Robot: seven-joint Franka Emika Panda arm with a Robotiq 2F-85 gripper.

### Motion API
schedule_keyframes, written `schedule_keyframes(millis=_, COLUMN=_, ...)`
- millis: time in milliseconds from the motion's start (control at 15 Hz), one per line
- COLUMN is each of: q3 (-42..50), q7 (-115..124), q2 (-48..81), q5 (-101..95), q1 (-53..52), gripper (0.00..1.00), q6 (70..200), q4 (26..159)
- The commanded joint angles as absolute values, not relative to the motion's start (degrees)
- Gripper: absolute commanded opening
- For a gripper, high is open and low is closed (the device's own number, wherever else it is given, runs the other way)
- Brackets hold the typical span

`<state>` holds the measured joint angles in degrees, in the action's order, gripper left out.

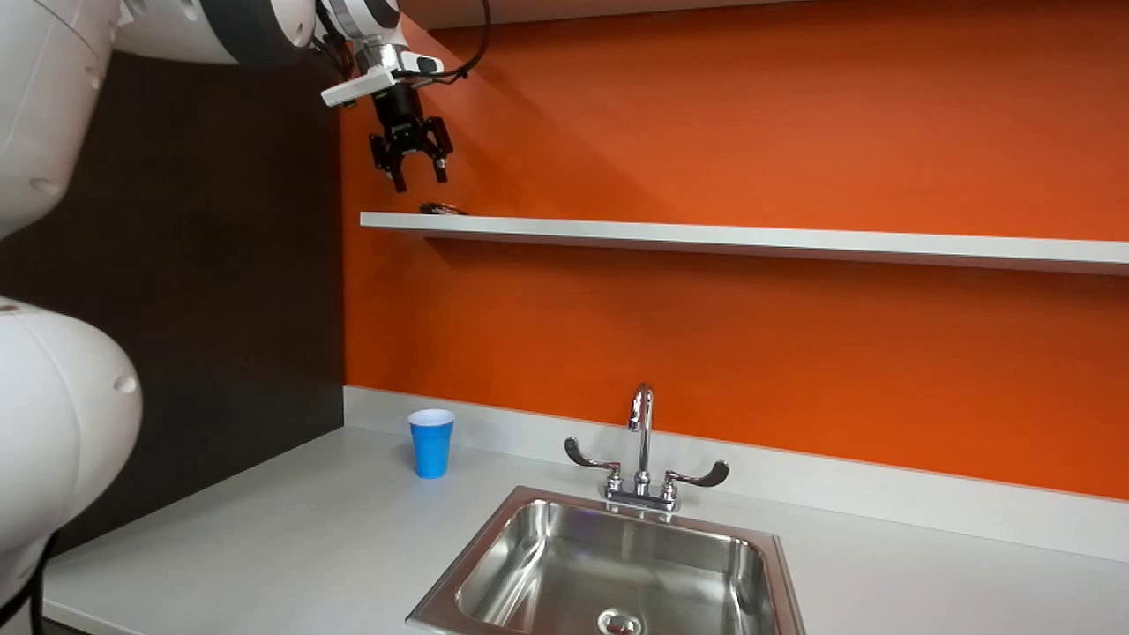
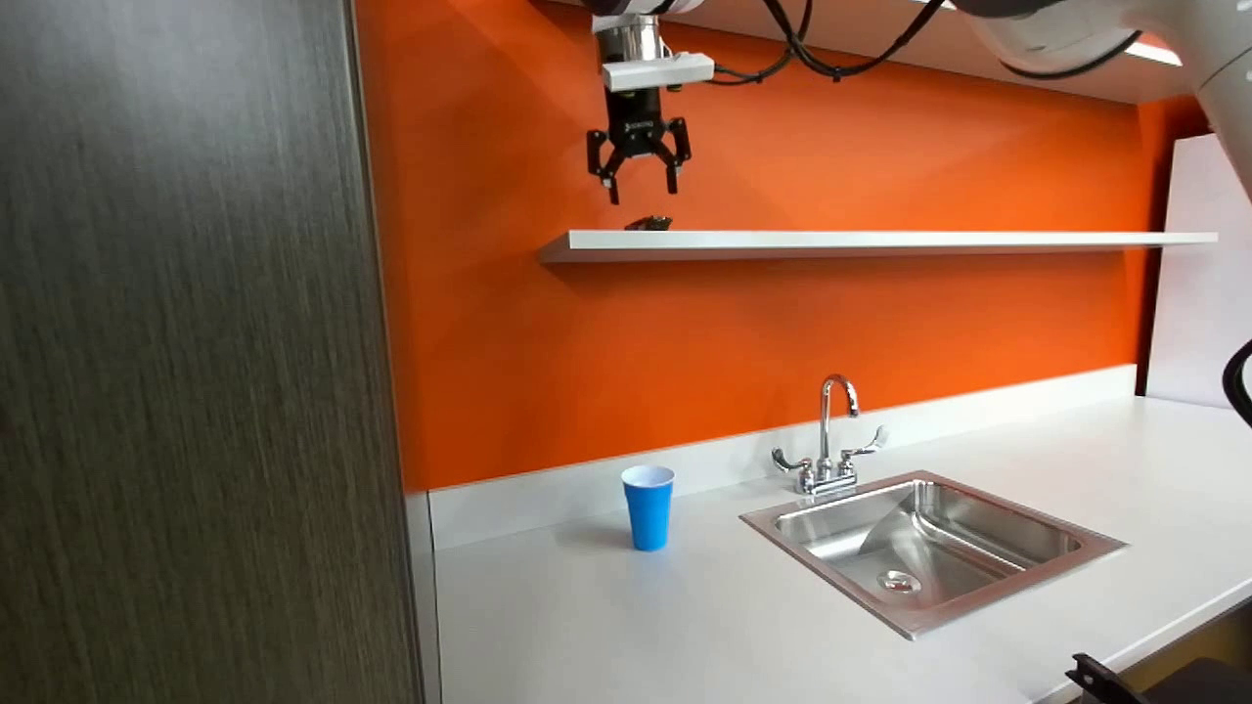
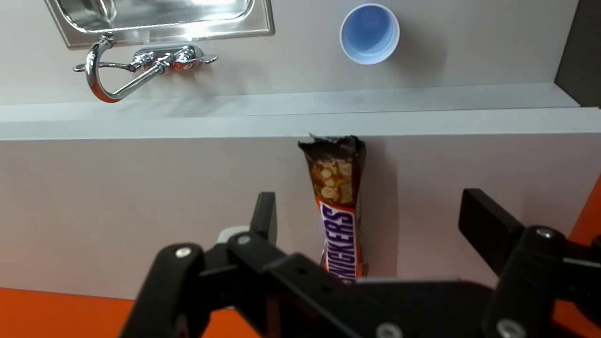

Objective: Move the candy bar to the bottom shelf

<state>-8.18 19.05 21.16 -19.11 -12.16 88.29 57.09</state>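
Candy bar (image 3: 339, 202) lies on the pale shelf (image 1: 750, 236), below and apart from widely spread, empty fingers (image 3: 488, 227).

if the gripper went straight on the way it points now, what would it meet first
Probably the candy bar, lying on the shelf beneath the open gripper. The fingers might pass either side and touch the shelf first; the views don't settle the depth.

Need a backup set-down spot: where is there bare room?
Bare: the shelf either side of the Snickers bar; the countertop between blue cup and sink. Crowded: around the gooseneck faucet behind the sink, and at the bar, below the open gripper.
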Motion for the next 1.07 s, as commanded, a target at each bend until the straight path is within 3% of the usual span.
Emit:
schedule_keyframes(millis=0, q3=-9.23, q7=19.91, q2=10.42, q5=-18.0, q1=-11.69, gripper=1.0, q6=92.09, q4=70.58)
schedule_keyframes(millis=1000, q3=-10.11, q7=19.26, q2=-17.64, q5=-7.84, q1=-10.77, gripper=1.0, q6=96.59, q4=114.49)
